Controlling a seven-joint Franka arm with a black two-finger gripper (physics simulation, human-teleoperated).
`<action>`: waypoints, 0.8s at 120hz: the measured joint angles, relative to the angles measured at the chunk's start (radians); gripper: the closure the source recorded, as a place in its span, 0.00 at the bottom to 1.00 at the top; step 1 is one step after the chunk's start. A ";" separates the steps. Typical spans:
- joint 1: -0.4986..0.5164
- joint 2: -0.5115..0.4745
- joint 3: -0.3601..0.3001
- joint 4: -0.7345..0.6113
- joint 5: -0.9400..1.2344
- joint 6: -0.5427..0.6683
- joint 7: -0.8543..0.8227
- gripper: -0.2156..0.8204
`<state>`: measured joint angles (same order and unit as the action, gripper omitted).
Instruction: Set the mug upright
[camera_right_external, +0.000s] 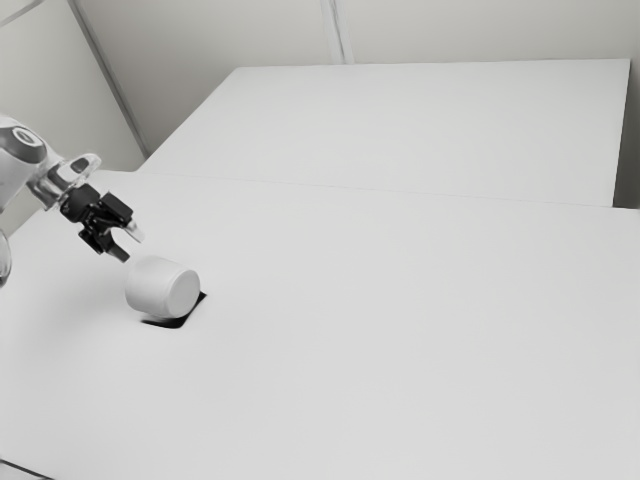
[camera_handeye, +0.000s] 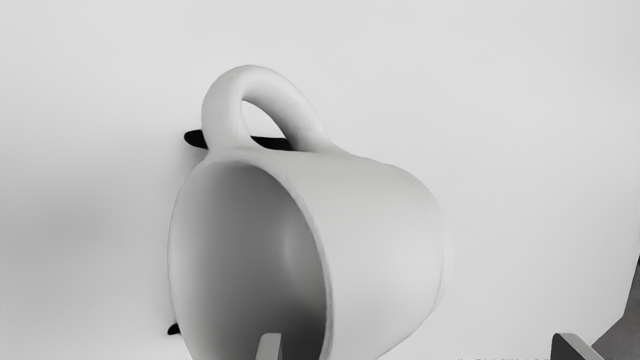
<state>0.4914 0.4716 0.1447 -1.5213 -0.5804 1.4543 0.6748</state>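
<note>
- a plain, pale table (camera_right_external: 400, 350), smooth and matt, spreads beneath the gripper (camera_right_external: 132, 246) and well past it toward the exterior view's right.
- directly on it, near the gripper's fingertips and lower than them, a white mug (camera_right_external: 155, 288) lies on its side, mouth toward the arm, base facing away.
- its looped handle (camera_handeye: 270, 82) juts out on the side away from the fingertips.
- under the mug, a black patch (camera_right_external: 180, 322) pokes out past its edges; whether thing or shadow, i can't tell.
- soft grey shading spreads over the tabletop beyond the mug's mouth.

White mug (camera_right_external: 162, 287) on its side; handle (camera_handeye: 265, 80) attached; on tbl (camera_right_external: 400, 330)
</note>
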 joint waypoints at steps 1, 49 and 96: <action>0.003 0.005 0.000 0.001 -0.001 -0.002 0.002 0.23; 0.013 0.051 0.001 -0.105 -0.121 -0.100 0.086 0.23; -0.013 0.045 0.002 -0.106 -0.143 -0.110 0.123 0.81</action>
<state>0.4782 0.5169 0.1472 -1.6271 -0.7232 1.3448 0.7980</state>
